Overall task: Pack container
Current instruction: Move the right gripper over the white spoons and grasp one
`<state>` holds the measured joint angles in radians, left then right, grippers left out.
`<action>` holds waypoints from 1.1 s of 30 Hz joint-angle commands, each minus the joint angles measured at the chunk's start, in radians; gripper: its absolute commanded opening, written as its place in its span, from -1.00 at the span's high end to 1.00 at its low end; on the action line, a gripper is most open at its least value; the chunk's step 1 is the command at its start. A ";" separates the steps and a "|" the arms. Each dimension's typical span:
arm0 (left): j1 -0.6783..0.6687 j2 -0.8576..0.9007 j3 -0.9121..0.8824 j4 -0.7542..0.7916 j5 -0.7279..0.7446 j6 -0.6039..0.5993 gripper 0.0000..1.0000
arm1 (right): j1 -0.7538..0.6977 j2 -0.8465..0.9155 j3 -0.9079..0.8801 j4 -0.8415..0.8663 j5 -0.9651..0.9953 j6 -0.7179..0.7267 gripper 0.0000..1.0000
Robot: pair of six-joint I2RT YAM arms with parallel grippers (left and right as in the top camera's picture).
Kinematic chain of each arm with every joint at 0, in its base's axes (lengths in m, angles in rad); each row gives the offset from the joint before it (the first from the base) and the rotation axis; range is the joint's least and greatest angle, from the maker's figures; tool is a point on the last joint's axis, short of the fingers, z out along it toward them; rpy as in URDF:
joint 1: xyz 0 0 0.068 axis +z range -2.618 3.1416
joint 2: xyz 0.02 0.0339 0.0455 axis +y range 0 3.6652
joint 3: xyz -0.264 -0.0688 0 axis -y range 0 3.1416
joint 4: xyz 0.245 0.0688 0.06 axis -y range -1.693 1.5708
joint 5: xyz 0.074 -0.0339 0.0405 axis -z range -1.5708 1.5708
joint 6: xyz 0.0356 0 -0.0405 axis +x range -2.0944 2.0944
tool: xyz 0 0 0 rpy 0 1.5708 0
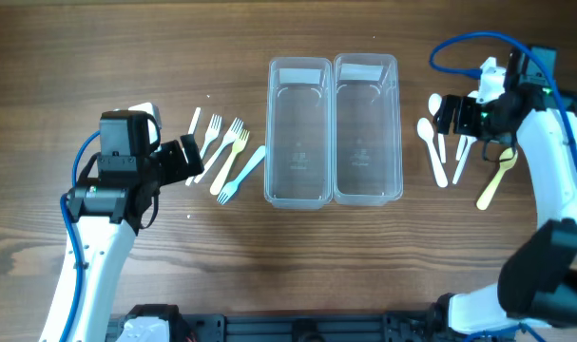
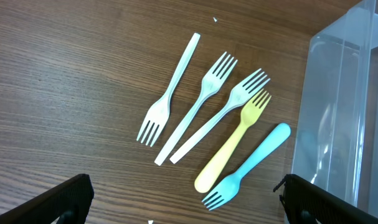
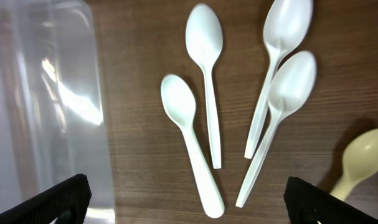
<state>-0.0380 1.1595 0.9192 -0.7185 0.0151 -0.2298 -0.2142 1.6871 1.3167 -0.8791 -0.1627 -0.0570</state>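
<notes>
Packing well probably means pinching one outlying handle squarely, so its neighbours stay put, then carrying it to the two empty containers point(image 1: 299, 133) at the overhead view's centre. The left hand point(image 2: 185, 190) hangs open above five forks point(image 2: 233, 140) mid-frame: three white, one yellow, one blue. The right hand point(image 3: 185, 190) hangs open above five spoons point(image 3: 204, 37): four white, one yellow.

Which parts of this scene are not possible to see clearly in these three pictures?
- Right wrist view: the pale yellow plastic spoon is cut off by the right edge, and its handle is partly hidden behind the right gripper finger.
- Left wrist view: the clear plastic container is cut off by the right edge.
- Overhead view: the right claw hides the bowls of some white plastic spoons.
- Overhead view: the embossed marks on the container floor are too small to read.
</notes>
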 commanded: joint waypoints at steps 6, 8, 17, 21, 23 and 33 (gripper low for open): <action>0.006 0.002 0.019 -0.001 -0.013 0.016 -0.99 | 0.002 0.091 0.016 -0.018 -0.122 -0.049 -1.00; 0.006 0.002 0.019 -0.001 -0.013 0.016 -1.00 | 0.011 0.101 0.008 -0.031 -0.080 -0.049 -0.99; 0.006 0.002 0.019 -0.001 -0.013 0.016 -1.00 | 0.142 0.108 -0.093 0.057 0.110 -0.048 -0.88; 0.006 0.002 0.019 -0.001 -0.013 0.016 -1.00 | 0.144 0.125 -0.126 0.097 0.126 -0.045 -0.84; 0.006 0.002 0.019 -0.001 -0.013 0.016 -1.00 | 0.144 0.140 -0.134 0.111 0.126 -0.045 -0.82; 0.006 0.002 0.019 -0.001 -0.013 0.016 -1.00 | 0.144 0.289 -0.134 0.147 0.119 -0.038 -0.41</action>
<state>-0.0380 1.1595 0.9192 -0.7189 0.0120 -0.2298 -0.0685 1.9263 1.1912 -0.7326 -0.0532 -0.1036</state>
